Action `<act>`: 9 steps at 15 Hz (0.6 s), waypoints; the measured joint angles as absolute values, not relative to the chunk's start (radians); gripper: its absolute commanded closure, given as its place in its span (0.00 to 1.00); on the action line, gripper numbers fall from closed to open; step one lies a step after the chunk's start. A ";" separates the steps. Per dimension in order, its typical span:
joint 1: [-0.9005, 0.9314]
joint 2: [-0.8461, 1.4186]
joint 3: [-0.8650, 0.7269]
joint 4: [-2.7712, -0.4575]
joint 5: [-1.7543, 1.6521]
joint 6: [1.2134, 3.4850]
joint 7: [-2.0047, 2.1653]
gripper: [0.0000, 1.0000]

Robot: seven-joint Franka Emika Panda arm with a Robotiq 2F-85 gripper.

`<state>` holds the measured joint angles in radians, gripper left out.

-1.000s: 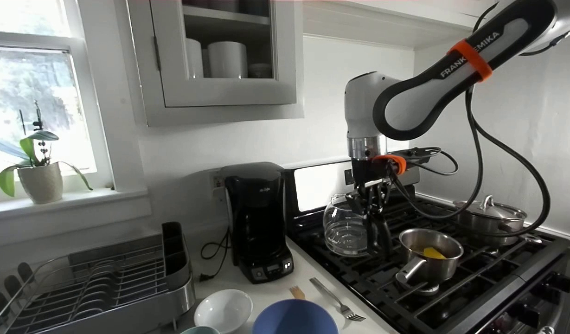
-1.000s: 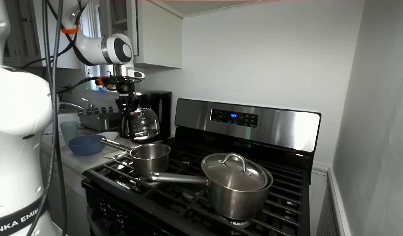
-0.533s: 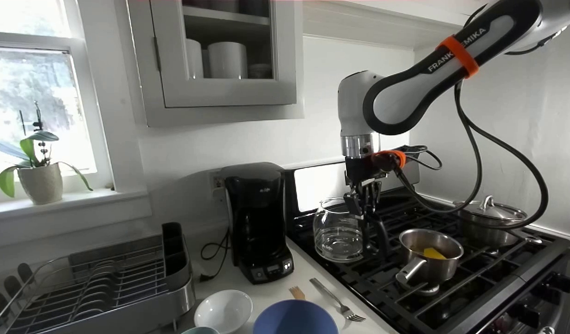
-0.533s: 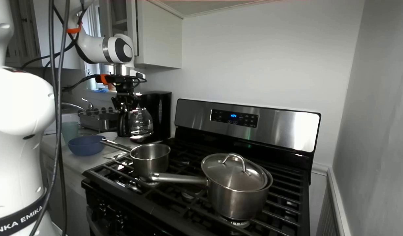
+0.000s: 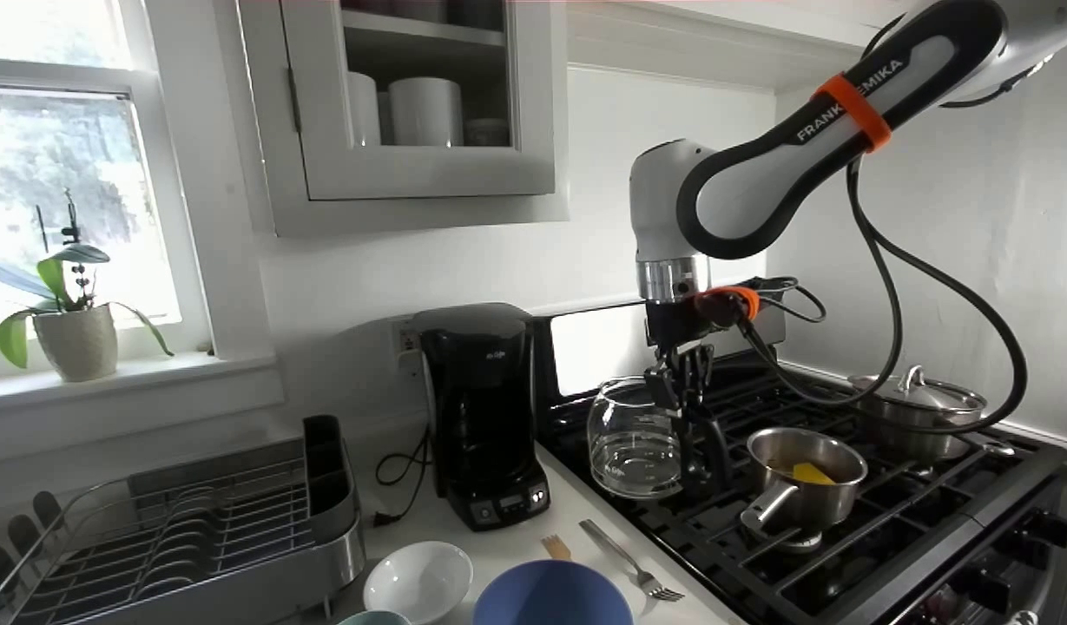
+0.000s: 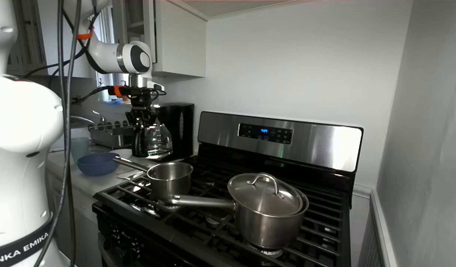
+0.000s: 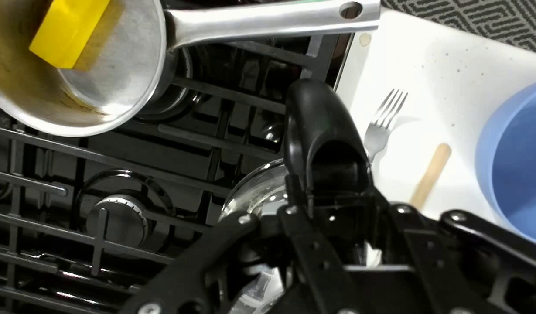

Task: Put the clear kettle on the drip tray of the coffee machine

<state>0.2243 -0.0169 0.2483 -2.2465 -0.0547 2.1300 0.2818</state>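
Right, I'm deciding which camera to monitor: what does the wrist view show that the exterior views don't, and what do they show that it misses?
Only the wrist view: the angular-patterned grey-and-black floor covering.

Only the exterior views, both of them: the boxy black coffee machine and the large round lidded silver pot.

Shared: the black gripper holding the round-bellied clear glass kettle by its curved black handle, the open round steel saucepan and the round blue bowl, though the wrist view shows only part of each.
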 measured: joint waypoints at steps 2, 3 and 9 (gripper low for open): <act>0.230 0.016 0.252 -2.239 -0.055 2.131 0.270 0.92; 0.233 0.037 0.255 -2.231 -0.054 2.134 0.266 0.92; 0.248 0.139 0.259 -2.146 -0.053 2.193 0.264 0.92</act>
<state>0.2477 0.1390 0.2585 -2.1458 -0.0529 2.1933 0.2636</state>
